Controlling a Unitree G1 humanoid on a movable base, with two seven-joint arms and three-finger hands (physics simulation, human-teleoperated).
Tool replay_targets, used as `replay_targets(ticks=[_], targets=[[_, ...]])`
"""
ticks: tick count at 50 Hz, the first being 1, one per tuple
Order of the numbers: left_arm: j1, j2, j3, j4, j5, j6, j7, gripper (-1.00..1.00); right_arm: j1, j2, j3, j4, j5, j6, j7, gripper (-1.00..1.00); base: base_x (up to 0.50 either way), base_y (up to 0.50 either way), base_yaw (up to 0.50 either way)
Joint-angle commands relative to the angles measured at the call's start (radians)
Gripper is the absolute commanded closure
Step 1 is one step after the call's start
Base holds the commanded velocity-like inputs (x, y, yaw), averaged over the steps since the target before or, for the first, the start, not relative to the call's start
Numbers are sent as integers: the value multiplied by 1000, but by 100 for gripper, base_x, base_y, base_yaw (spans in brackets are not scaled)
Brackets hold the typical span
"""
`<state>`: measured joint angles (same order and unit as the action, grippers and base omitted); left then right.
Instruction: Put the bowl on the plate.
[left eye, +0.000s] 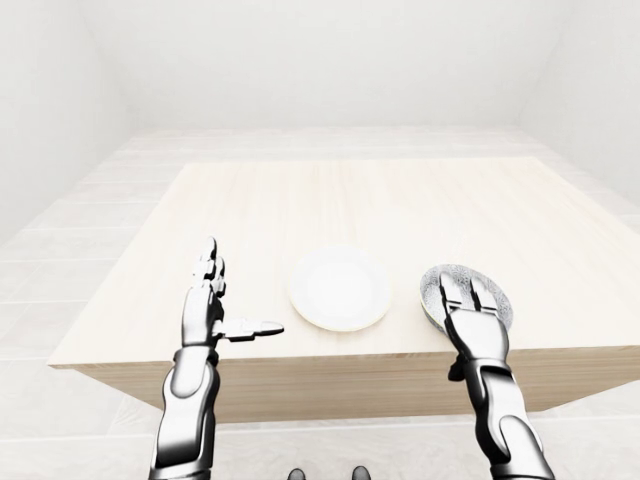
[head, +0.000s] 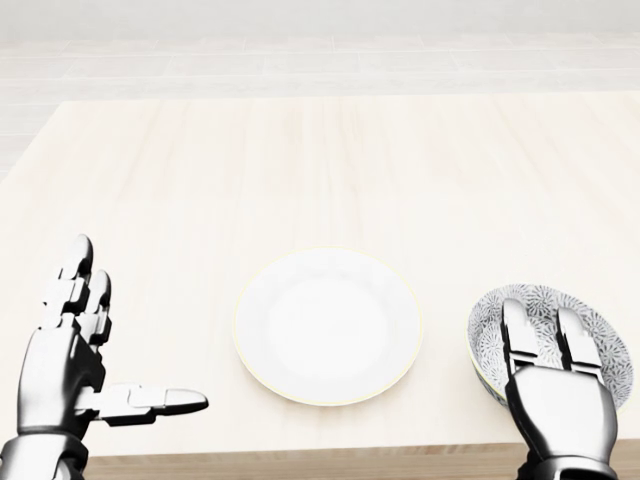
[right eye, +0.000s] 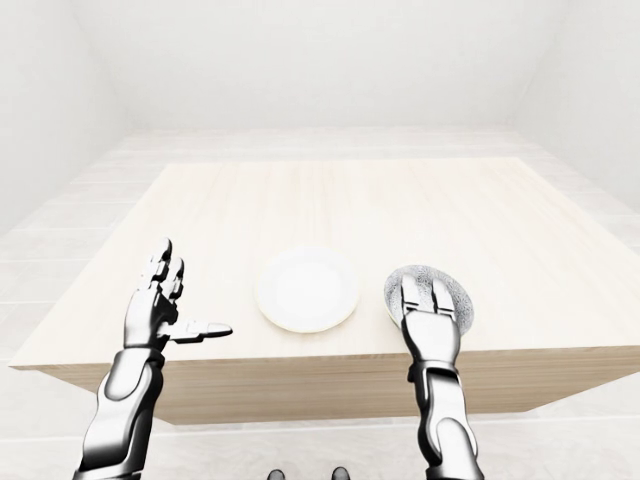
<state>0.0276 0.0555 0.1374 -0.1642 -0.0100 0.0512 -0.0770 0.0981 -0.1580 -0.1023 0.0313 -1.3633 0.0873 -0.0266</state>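
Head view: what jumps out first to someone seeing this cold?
The white plate sits empty near the table's bottom edge, centre of the view. To its right, the right hand lies over the patterned bowl, two fingers reaching into it, not closed round it. At bottom left the left hand is held open, thumb pointing toward the plate, touching nothing.

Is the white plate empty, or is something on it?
Empty. The plate shows only its bare white face; the bowl sits beside it, under the right hand.
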Motion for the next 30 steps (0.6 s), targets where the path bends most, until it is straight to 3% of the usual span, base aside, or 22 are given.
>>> replay_targets(ticks=[1,26,30], targets=[[6,-2,-1,-10,2,2,-1,-100,4,-4,3,-3,3,0,0,-100,0,0,0],[6,-1,1,-4,0,-3,-2,-100,13,-3,-1,-14,-2,0,6,-100,0,0,0],[6,-1,1,-1,1,-6,-2,-100,14,-3,-1,-14,-3,0,8,-76,0,0,0]])
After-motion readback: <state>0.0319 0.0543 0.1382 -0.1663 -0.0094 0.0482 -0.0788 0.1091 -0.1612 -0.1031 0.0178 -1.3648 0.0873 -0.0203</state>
